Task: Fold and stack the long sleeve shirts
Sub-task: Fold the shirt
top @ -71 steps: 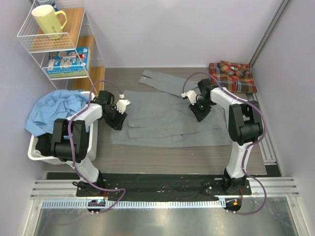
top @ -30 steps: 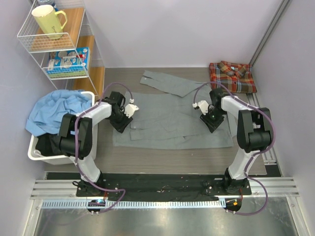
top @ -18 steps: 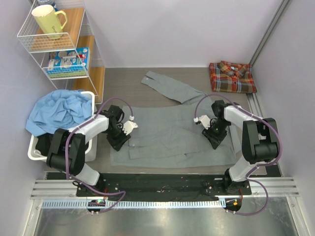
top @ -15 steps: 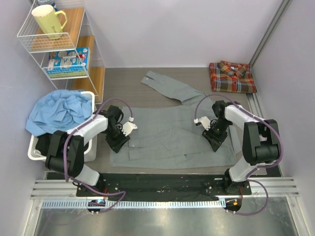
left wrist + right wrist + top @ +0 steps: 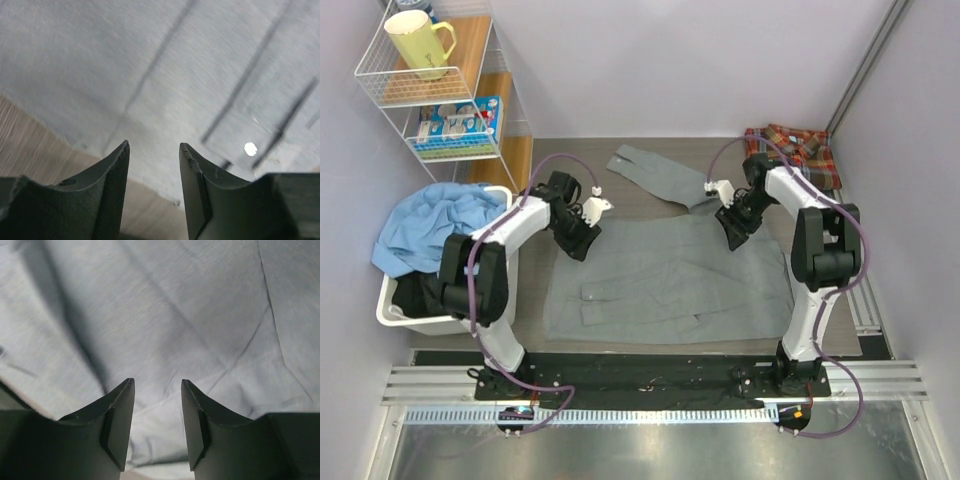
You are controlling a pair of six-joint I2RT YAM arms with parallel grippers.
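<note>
The grey long sleeve shirt lies spread flat mid-table, one sleeve trailing toward the back. The plaid long sleeve shirt lies folded in the far right corner, partly behind the right arm. My left gripper hovers over the grey shirt's upper left edge. In the left wrist view the left gripper is open and holds nothing, with grey cloth and a pale button below. My right gripper hangs over the upper right part. Seen from the right wrist, this gripper is open above creased grey cloth.
A white bin holding crumpled blue cloth stands at the left edge. Behind it is a wire shelf with a yellow mug and a box. A metal rail runs along the right wall.
Both grippers pulled the grey shirt toward the near edge, then opened and let go. They have now moved back toward the shirt's far edge, and the shirt stays nearer.
</note>
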